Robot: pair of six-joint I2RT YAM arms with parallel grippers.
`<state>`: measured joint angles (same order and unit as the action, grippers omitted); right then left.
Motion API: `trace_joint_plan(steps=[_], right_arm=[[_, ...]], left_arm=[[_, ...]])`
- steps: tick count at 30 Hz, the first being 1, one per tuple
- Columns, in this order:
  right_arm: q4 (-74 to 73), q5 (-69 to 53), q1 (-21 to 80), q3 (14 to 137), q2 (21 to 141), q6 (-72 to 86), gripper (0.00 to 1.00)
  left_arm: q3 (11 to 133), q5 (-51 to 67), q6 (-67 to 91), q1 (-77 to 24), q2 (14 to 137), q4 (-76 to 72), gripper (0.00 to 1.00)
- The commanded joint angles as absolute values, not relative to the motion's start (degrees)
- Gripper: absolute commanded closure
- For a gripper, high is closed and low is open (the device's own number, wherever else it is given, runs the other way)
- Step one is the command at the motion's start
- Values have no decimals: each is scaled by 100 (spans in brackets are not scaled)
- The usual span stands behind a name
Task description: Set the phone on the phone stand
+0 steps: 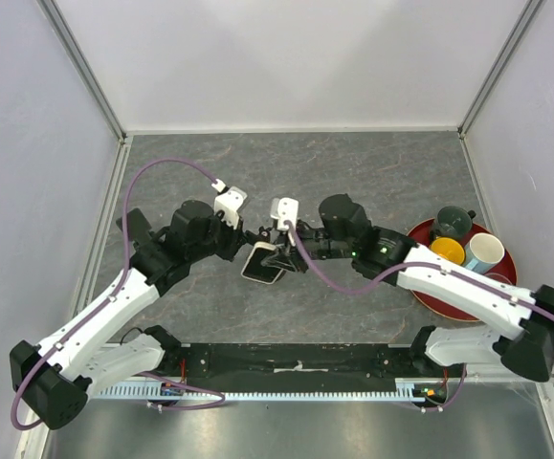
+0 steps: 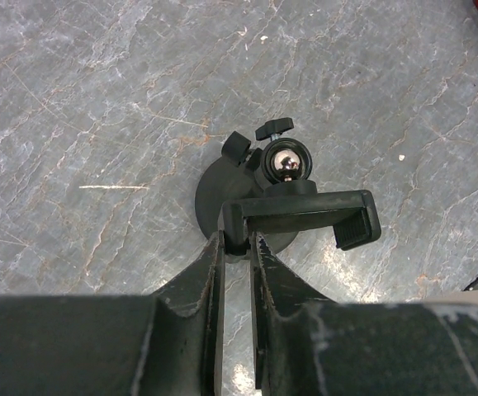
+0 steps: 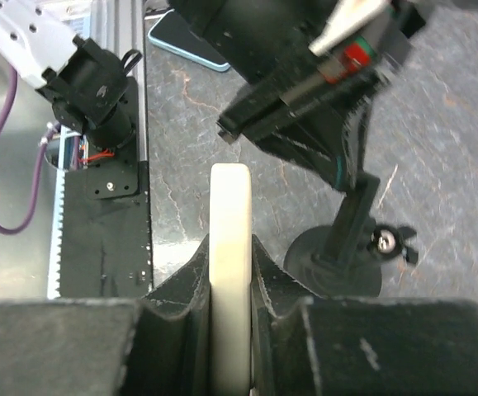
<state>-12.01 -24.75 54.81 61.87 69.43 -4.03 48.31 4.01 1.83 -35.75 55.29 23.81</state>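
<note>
Right wrist view shows the cream-edged phone edge-on, clamped between the closed fingers of the right gripper, held over the grey table at its middle. Just beside it is the black phone stand. The left gripper is closed on one end of its clamp bar. A red tray of mugs sits at the right.
</note>
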Motion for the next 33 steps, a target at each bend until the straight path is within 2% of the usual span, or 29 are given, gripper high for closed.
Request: trace_joint_plan(steps=[1,10,13,18,33], right_arm=[[-316,-3444,5590,6793,7538,-1809,100],[-641,-3709,5598,7768,8709,-3286,100],[-844,-3630,5520,7822,8798,-3708,100],[-975,-4341,5177,7971,9008,-4033,100],[-2425,-4526,4580,8657,9510,-5290,100]], left_arm=[[4694,597,-183,-3604,5406,2136,98],[4535,808,-378,-3604,5221,2057,98],[4509,861,-422,-3604,5195,2065,98],[4500,1081,-466,-3595,5186,2048,98],[4509,1476,-633,-3604,5168,2092,98]])
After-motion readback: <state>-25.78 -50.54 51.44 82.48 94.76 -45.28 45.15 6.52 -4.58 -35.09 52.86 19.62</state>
